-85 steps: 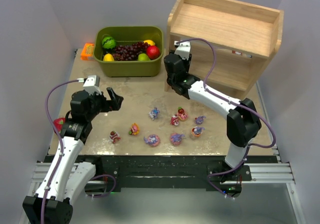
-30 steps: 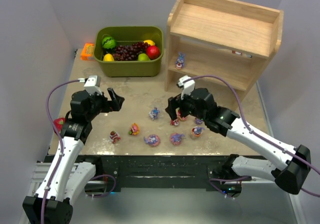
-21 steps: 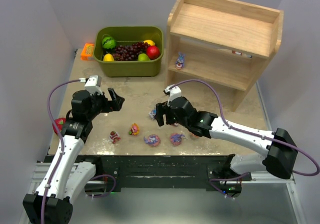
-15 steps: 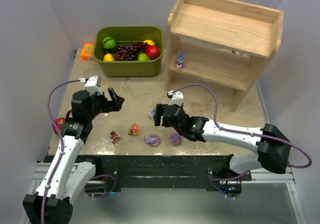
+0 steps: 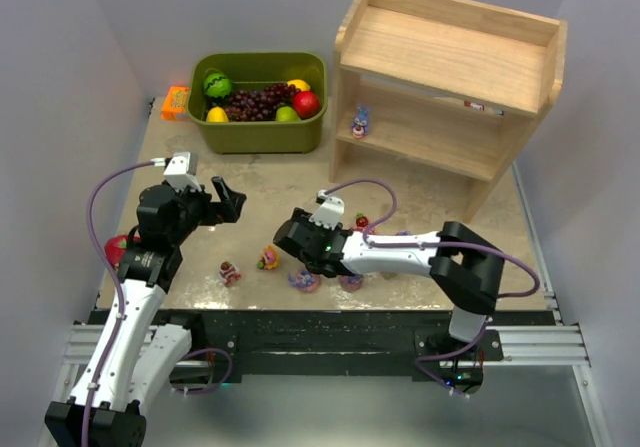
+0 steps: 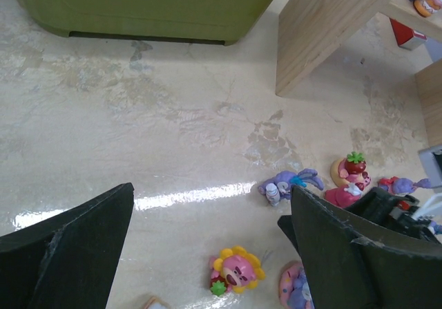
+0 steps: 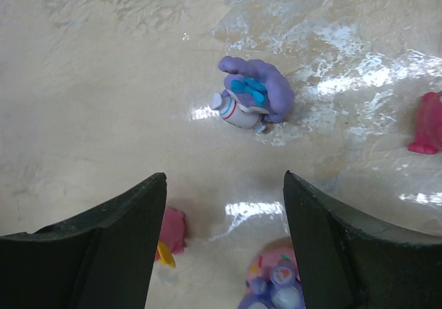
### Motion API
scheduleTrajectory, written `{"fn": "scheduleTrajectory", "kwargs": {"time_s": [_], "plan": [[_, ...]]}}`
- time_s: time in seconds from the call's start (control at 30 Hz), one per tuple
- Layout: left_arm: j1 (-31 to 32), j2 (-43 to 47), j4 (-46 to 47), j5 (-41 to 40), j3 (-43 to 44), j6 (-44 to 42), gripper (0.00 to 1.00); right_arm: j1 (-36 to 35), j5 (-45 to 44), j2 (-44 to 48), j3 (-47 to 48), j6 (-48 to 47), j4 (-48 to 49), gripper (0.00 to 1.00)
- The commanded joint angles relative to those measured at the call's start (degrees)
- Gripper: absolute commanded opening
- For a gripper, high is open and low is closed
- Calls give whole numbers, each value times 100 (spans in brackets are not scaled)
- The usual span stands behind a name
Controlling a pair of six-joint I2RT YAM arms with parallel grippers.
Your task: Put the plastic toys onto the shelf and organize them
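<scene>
Several plastic toys lie on the table in front of the arms: a sunflower bear [image 5: 268, 258] [image 6: 237, 271], a bunny on a pink base [image 5: 304, 281] [image 7: 276, 287], a strawberry bear [image 5: 362, 223] [image 6: 351, 169] and a small bear [image 5: 228, 272]. A purple bunny [image 7: 252, 95] [image 6: 290, 183] lies on its side just ahead of my right gripper [image 5: 288, 239] [image 7: 224, 178], which hangs open and low over the table, holding nothing. One bunny [image 5: 360, 120] stands on the lower tier of the wooden shelf [image 5: 450, 57]. My left gripper [image 5: 228, 199] [image 6: 210, 188] hovers open to the left of the toys.
An olive-green bin [image 5: 260, 132] of fake fruit stands at the back left beside the shelf. An orange item [image 5: 175, 102] lies left of the bin. A red object [image 5: 118, 247] sits at the table's left edge.
My right arm has come down from the shelf, leaving a bunny on the lower tier, and swept left over the toys. Its jaws have opened wider. The left arm has barely moved.
</scene>
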State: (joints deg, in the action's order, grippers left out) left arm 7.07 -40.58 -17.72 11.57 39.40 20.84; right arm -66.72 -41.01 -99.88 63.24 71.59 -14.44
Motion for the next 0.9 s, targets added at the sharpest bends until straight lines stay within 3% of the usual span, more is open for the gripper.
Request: {"fn": "scheduleTrajectory", "kwargs": {"time_s": [0.0, 0.37, 0.87], "plan": [[-48, 50, 110, -76, -20, -36, 100, -17, -706, -558, 793, 1032, -666, 71], [-48, -3, 58, -261, 33, -10, 99, 27, -1567, -1481, 1427, 1735, -1579, 73], [-48, -56, -4, -393, 68, 8, 99, 440, -1198, -2088, 1752, 909, -982, 72]]}}
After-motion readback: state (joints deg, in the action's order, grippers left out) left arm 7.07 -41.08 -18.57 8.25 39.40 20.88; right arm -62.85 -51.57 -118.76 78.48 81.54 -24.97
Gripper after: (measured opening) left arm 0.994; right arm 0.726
